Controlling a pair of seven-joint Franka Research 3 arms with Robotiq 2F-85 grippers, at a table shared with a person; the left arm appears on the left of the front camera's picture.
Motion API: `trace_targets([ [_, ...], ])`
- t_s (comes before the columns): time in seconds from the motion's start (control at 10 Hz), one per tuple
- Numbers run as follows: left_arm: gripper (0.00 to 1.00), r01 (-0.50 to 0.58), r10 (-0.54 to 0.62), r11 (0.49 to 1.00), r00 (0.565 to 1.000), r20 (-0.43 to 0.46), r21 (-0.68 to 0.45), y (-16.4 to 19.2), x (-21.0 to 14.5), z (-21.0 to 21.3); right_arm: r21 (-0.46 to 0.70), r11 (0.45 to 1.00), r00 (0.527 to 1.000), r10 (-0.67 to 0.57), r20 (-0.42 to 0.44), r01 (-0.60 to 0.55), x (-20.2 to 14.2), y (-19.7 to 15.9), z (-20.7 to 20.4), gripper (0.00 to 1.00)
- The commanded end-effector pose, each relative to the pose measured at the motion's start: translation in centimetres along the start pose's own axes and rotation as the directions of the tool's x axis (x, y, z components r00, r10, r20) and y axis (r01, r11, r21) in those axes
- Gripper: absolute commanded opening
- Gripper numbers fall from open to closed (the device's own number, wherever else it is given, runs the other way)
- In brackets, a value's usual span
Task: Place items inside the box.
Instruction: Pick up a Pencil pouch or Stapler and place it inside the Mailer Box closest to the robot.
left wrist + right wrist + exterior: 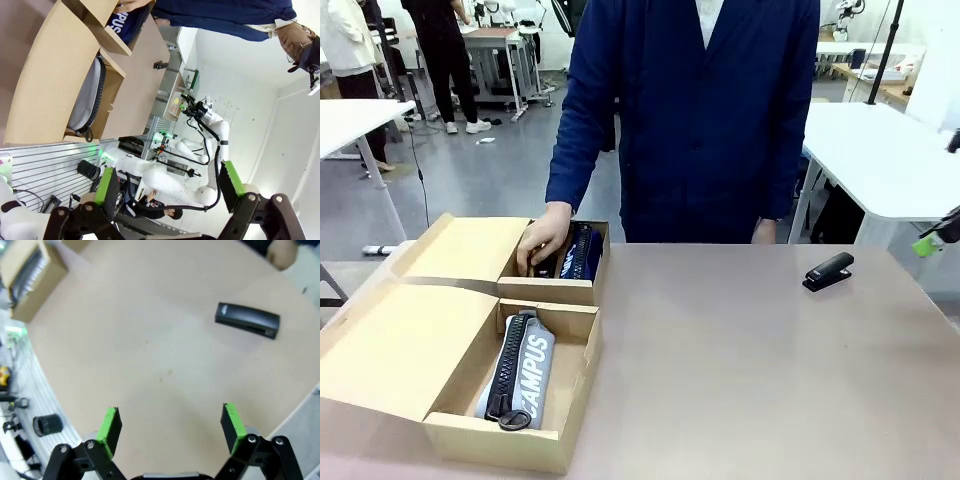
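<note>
Take the two cardboard boxes (495,445) as your landmark: they sit at the left side of the bench (740,380), with their flaps (420,330) open to the left. In the near box lies the pale grey pouch (525,365) with the black zipper. In the far box lies the navy pouch (582,252), and a person's hand (542,240) reaches in beside it there, so this box is blocked from above. The black stapler (828,271) lies far to the right of the boxes, close to the far edge of the bench, alone and flat. Between the boxes and the stapler the bench is bare. The right fingers (111,425) stand wide apart to the right of the stapler, holding nothing. The left fingers (107,187) are also spread wide and empty, well apart from the boxes.
</note>
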State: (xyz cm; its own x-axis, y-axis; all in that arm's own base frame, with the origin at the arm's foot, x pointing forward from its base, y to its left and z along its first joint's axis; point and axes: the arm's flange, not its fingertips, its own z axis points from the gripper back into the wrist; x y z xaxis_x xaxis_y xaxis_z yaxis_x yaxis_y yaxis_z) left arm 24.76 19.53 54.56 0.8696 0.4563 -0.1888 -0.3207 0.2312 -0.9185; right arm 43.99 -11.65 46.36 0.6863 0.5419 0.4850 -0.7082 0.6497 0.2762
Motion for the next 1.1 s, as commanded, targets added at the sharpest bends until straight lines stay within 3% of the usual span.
trace_targets([
  [0.0, 1.0, 0.011, -0.011, 1.0, 1.0, -0.01, 0.005, 0.1, -0.3, 0.2, -0.007, 1.0, 1.0, 0.0, -0.025, 0.0, 1.3, 0.0, -2.0, 1.0],
  [0.1, 1.0, 0.011, -0.011, 1.0, 1.0, -0.01, 0.005, 0.1, -0.3, 0.2, 0.132, 0.98, 0.972, 0.171, -0.162, -0.151, 3.6, -2.0, -4.1, 1.0],
  [0.2, 1.0, 0.011, -0.011, 1.0, 1.0, -0.01, 0.005, 0.1, -0.3, 0.2, 0.247, 0.902, 0.895, 0.404, -0.188, -0.355, 5.8, -4.6, -6.2, 1.0],
  [0.3, 1.0, 0.011, -0.011, 1.0, 1.0, -0.01, 0.005, 0.1, -0.3, 0.2, 0.272, 0.813, 0.794, 0.572, -0.207, -0.514, 7.4, -6.4, -7.7, 1.0],
  [0.5, 1.0, 0.011, -0.011, 1.0, 1.0, -0.01, 0.005, 0.1, -0.3, 0.2, 0.262, 0.678, 0.63, 0.735, -0.25, -0.687, 9.0, -8.6, -9.9, 1.0],
  [0.6, 1.0, 0.011, -0.011, 1.0, 1.0, -0.01, 0.005, 0.1, -0.3, 0.2, 0.295, 0.55, 0.491, 0.834, -0.253, -0.782, 9.5, -8.5, -11.4, 1.0],
  [0.7, 1.0, 0.011, -0.011, 1.0, 1.0, -0.01, 0.005, 0.1, -0.3, 0.2, 0.298, 0.48, 0.424, 0.875, -0.234, -0.825, 10.1, -9.1, -12.3, 1.0],
  [0.8, 1.0, 0.011, -0.011, 1.0, 1.0, -0.01, 0.005, 0.1, -0.3, 0.2, 0.317, 0.444, 0.393, 0.895, -0.213, -0.838, 10.3, -9.9, -13.2, 1.0],
  [1.0, 1.0, 0.011, -0.011, 1.0, 1.0, -0.01, 0.005, 0.1, -0.3, 0.2, 0.322, 0.463, 0.411, 0.885, -0.22, -0.826, 10.2, -11.2, -14.7, 1.0],
])
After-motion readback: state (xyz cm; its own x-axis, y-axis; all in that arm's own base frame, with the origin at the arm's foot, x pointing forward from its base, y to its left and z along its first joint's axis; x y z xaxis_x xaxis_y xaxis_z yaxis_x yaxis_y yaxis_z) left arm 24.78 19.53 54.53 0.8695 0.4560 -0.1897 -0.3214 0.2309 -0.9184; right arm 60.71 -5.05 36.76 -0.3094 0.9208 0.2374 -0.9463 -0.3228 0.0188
